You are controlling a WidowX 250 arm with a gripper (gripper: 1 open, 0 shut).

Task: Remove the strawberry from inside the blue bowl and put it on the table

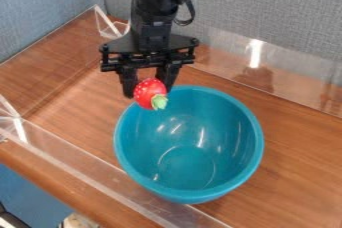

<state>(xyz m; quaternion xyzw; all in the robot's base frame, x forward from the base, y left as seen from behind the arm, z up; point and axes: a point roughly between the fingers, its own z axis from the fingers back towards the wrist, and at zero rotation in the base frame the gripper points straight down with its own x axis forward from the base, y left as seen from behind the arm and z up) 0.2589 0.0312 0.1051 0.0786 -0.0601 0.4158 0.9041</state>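
The strawberry (150, 94) is small and red with a green cap, and it hangs in the air just over the far left rim of the blue bowl (189, 144). My gripper (150, 82) points straight down and is shut on the strawberry, its black fingers (132, 80) on either side of the fruit. The bowl is a large, glossy teal one standing on the brown wood-grain table (67, 77), and its inside holds nothing.
Low clear acrylic walls edge the table: one along the front (80, 162), one along the back right (274, 72). A small clear stand (120, 24) sits at the back left corner. Bare wood lies left of the bowl.
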